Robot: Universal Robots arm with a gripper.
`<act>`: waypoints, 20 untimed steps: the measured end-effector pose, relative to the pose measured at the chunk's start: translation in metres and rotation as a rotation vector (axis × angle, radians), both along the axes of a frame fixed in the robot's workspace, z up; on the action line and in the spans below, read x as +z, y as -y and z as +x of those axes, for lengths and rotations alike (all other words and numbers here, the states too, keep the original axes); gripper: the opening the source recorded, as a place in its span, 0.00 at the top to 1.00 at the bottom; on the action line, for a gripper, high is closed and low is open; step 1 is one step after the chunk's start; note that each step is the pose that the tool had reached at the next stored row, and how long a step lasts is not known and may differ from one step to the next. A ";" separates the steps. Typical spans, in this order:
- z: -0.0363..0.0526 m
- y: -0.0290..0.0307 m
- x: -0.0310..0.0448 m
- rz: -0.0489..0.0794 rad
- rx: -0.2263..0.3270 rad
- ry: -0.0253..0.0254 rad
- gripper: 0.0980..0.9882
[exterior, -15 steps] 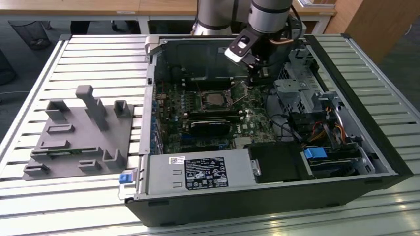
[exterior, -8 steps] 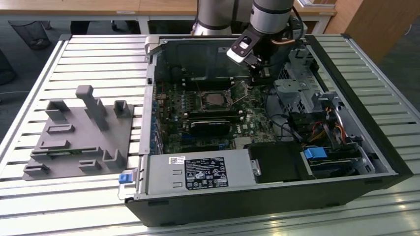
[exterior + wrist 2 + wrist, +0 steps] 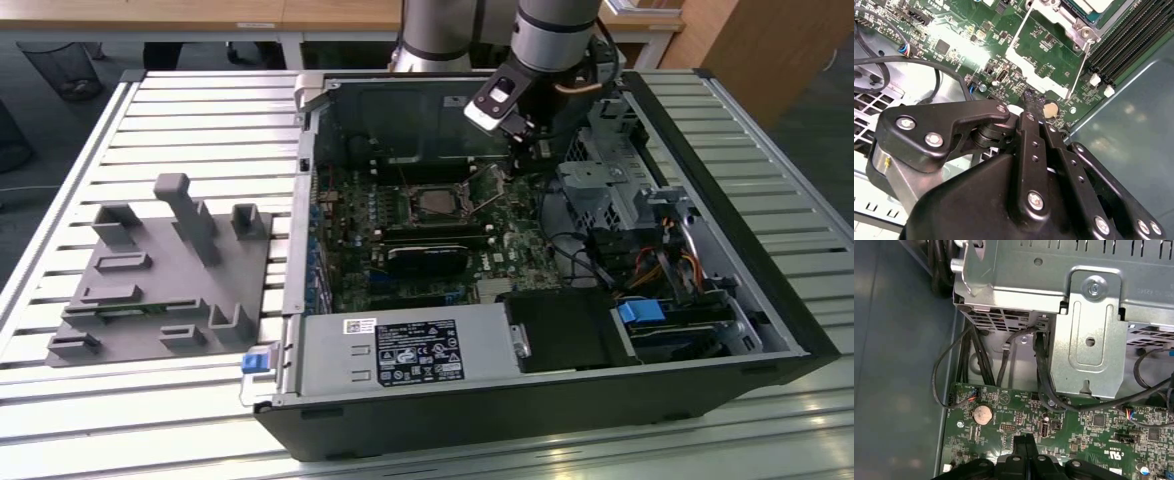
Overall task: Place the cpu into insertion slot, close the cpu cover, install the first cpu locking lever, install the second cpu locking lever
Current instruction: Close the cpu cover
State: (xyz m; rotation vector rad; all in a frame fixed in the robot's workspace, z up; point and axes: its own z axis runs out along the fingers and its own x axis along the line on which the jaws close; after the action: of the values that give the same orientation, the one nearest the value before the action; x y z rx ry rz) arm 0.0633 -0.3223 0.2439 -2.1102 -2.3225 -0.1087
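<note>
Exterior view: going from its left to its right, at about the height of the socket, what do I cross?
Grey fixture block → insertion slot → claw → silver drive cage → the case's black right wall.

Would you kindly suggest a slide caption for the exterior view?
The gripper hangs inside the open computer case, to the exterior view's right of the insertion slot.
</note>
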 end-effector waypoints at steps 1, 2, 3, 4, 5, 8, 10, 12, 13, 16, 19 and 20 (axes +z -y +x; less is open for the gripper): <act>0.0000 0.0000 -0.0013 0.000 0.000 0.0000 0.99; 0.0000 0.0000 -0.0027 0.000 0.000 0.0000 0.99; 0.0000 0.0000 -0.0038 0.000 0.000 0.0000 0.99; 0.0000 0.0000 -0.0047 0.000 0.000 -0.0001 0.99; -0.0001 0.0000 -0.0051 0.000 0.000 0.0000 0.99; -0.0018 0.0000 -0.0054 0.000 0.000 -0.0001 0.99; -0.0031 0.0000 -0.0055 0.000 0.000 -0.0001 0.99; -0.0041 0.0000 -0.0056 0.001 0.000 0.0000 0.99; -0.0045 0.0000 -0.0056 0.001 0.000 0.0000 0.99; -0.0055 0.0000 -0.0059 0.001 0.000 0.0000 0.99; -0.0063 0.0000 -0.0062 0.001 0.000 -0.0001 0.99; -0.0067 0.0000 -0.0064 0.001 0.000 -0.0001 0.99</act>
State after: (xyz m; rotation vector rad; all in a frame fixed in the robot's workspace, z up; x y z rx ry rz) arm 0.0566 -0.3222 0.2376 -2.1095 -2.3219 -0.1101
